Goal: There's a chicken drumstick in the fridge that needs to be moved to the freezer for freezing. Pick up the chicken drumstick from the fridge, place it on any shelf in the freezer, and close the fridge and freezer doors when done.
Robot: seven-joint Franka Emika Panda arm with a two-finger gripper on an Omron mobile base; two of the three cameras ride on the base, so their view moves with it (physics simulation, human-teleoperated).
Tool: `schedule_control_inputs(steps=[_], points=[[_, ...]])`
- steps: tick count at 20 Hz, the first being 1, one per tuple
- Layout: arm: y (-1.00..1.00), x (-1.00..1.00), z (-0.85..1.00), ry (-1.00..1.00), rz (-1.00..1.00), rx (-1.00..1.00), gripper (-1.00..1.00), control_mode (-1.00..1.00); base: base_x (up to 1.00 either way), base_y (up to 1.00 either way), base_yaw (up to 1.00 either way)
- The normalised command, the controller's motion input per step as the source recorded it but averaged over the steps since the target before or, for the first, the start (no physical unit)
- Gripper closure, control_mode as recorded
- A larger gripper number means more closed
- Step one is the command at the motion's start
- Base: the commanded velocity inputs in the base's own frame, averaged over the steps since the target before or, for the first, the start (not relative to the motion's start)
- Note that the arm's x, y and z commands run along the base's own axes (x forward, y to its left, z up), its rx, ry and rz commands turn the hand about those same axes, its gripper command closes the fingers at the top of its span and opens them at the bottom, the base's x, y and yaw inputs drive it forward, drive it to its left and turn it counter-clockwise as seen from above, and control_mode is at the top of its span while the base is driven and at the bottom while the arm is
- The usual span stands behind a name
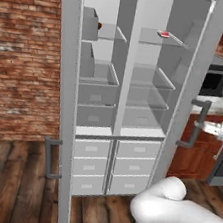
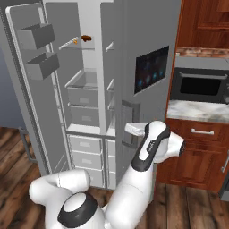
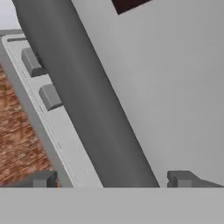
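Drumstick [image 2: 86,38] on freezer shelf [image 2: 76,44] (edge)

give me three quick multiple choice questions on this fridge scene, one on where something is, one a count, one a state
1. Where is the chicken drumstick?
A on an upper shelf of the freezer
B in a bottom drawer
C on the floor

2. How many grey bins hang on the freezer door?
A one
B two
C four

3. How do the freezer door and the fridge door stand?
A both shut
B one open
C both open

Answers:
1 A, it lies on the narrower compartment's glass plate.
2 B, two bins hang one above the other.
3 C, both compartments show their shelves.
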Motion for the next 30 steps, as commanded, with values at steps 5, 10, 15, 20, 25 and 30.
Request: schedule_control_inputs(steps=[5,10,15,20,25,30], points=[[1.00,0.61,-0.05,-0.04,0.15,0.05,-1.00,-1.00,0.00,0.00,0.00],[0.84,0.63,0.00,0.03,0.06,0.02,-1.00,-1.00,0.00,0.00,0.00],[0.30,0.71,0.06,0.09,0.01,0.00,-1.00,-1.00,0.00,0.00,0.00],[0.24,0.64,0.04,0.02,-0.01,0.00,-1.00,-1.00,0.00,0.00,0.00],[0.46,0.55,0.00,0.00,-0.05,-0.01,-1.00,-1.00,0.00,0.00,0.00],[0.46,0.42,0.00,0.00,-0.09,-0.03,-1.00,-1.00,0.00,0.00,0.00]])
